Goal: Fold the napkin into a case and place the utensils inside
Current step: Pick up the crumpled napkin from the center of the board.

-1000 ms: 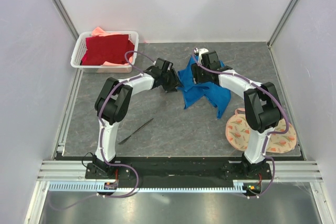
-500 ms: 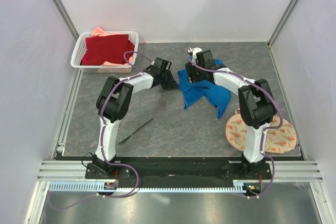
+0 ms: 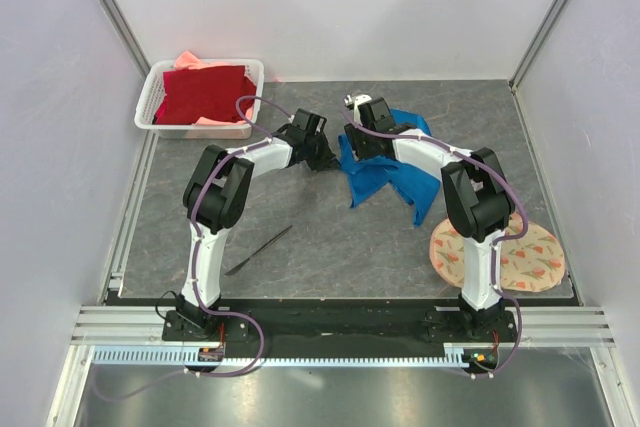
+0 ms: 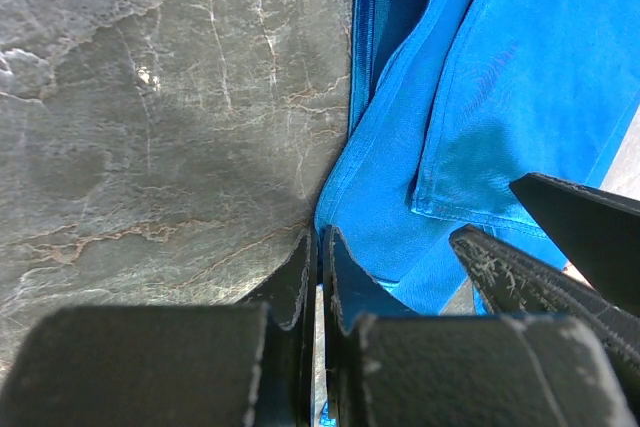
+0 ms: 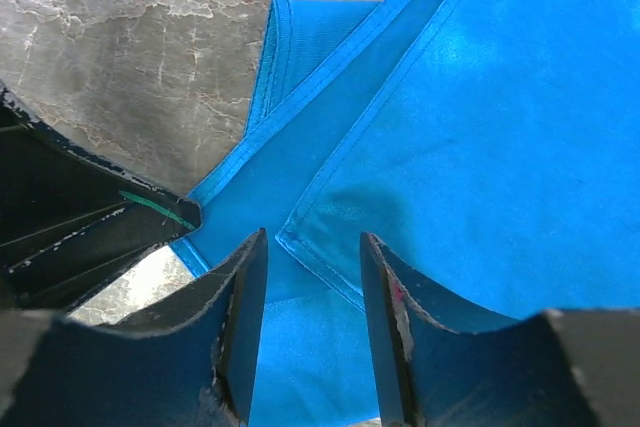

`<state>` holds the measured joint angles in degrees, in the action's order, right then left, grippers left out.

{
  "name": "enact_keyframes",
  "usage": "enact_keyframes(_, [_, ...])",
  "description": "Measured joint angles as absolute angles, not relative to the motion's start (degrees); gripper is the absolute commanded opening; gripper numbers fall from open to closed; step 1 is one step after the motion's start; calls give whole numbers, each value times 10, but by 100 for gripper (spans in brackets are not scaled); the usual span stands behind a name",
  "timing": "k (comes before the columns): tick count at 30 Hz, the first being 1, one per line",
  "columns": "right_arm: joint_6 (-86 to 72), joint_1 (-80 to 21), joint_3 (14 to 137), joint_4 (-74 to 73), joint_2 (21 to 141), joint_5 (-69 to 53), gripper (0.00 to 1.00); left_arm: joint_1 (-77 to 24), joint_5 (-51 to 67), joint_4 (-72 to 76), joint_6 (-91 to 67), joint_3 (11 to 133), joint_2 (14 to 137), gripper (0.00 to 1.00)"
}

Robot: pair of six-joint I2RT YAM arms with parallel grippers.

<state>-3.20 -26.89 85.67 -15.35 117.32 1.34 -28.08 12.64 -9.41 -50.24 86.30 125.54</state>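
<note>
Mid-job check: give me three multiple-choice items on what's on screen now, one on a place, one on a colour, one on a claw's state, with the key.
1. Where does the black utensil lie?
A) in the white basket
B) on the bare table
C) on the napkin

2. What colour is the top cloth in the basket?
A) dark red
B) blue
C) green

3. How is the left claw?
A) wide open
B) shut on the napkin's edge
C) gripping the utensil

Key:
1 B, the top view shows it alone on the grey surface, near-left of the napkin.
2 A, a dark red square lies uppermost in the basket.
3 B, the left wrist view shows its fingers pressed together where the blue hem ends.
</note>
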Motion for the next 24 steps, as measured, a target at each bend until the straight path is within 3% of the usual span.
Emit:
enact_keyframes(15, [-36, -297, 850, -151, 1198, 58, 41, -281, 133, -94, -503, 863, 1255, 2])
enact_keyframes(24, [-37, -297, 849, -142, 1212, 91, 22, -280, 137, -94, -503, 863, 1255, 2])
